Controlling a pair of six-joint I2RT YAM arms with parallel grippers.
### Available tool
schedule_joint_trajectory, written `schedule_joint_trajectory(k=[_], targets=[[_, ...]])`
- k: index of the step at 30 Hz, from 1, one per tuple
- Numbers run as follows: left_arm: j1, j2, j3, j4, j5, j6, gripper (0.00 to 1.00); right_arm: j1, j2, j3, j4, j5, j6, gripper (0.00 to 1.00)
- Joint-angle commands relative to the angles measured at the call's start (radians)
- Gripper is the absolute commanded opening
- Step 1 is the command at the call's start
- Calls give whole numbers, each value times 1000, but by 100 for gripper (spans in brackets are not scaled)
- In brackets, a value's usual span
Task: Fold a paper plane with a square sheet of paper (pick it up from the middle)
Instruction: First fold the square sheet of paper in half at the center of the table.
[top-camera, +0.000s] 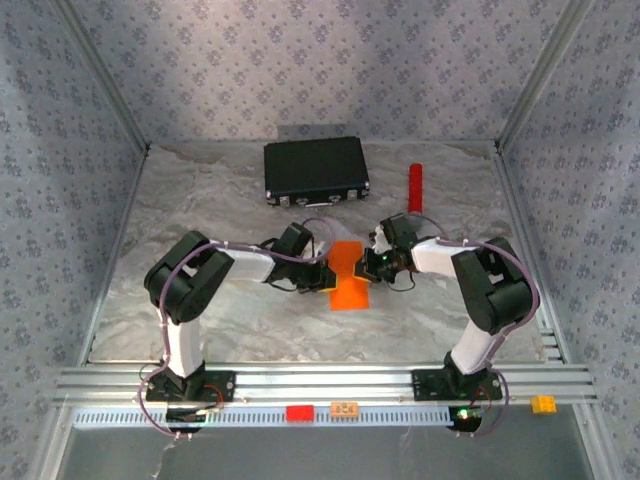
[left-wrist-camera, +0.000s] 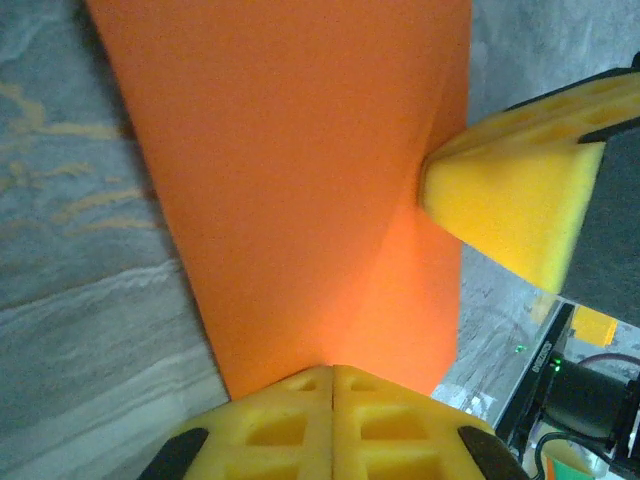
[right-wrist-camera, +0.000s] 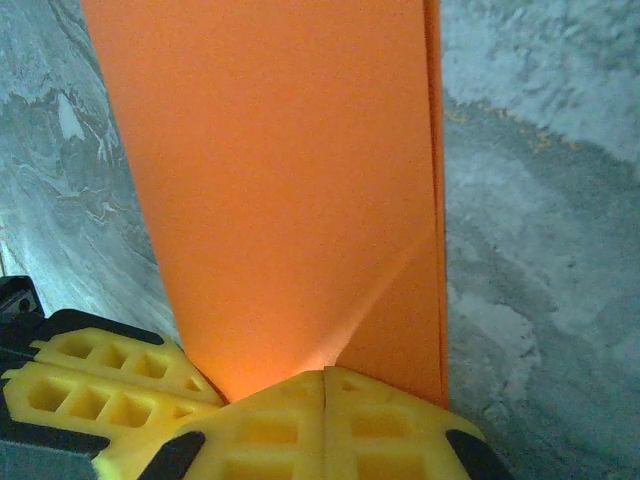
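two arms meet at the middle of the surface (top-camera: 250, 330), each bent inward at the elbow. the left arm (top-camera: 190, 280) reaches rightward. the left jaws are closed, their yellow pads (left-wrist-camera: 290, 425) pressed flat together with only a thin seam between them. their tips sit at the left edge of the paper (top-camera: 350, 292); whether a sliver of it is caught in the seam i cannot tell. well apart, toward the far wall, lies a black case (top-camera: 315, 170), lid down.

the paper lies on the surface between the two sets of jaws. it is a narrow folded strip, its long axis running from the far side toward the arm bases, and both ends look squared in the top view. in the left wrist view a diagonal crease runs from the left tips up to where a right pad (left-wrist-camera: 510, 200) touches the opposite edge. in the right wrist view a similar crease climbs from the tips to the right-hand edge, where a folded layer shows as a thin line.

the right jaws are closed too, pads (right-wrist-camera: 380, 430) together and tips at the paper's right edge, just beside the left ones. farther back and to the right sits a red cylinder (top-camera: 415, 187), near the case but apart from it. the right arm (top-camera: 490, 285) folds back to its base.
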Motion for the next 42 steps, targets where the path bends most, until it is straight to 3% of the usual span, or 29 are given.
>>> schedule_joint_trajectory(k=[1, 9, 16, 30, 42], targets=[[-10, 3, -40, -86, -23, 44, 6, 0, 36, -29, -101, 96, 3, 0], [12, -58, 55, -81, -29, -1, 8, 0, 33, -20, -111, 96, -3, 0], [54, 28, 130, -22, -18, -50, 8, 3, 34, -19, -109, 98, 0, 0], [59, 89, 117, -70, -60, -27, 8, 1, 33, -13, -115, 93, -5, 0], [118, 110, 315, -156, -32, 8, 9, 1, 32, 7, -126, 85, -16, 0]])
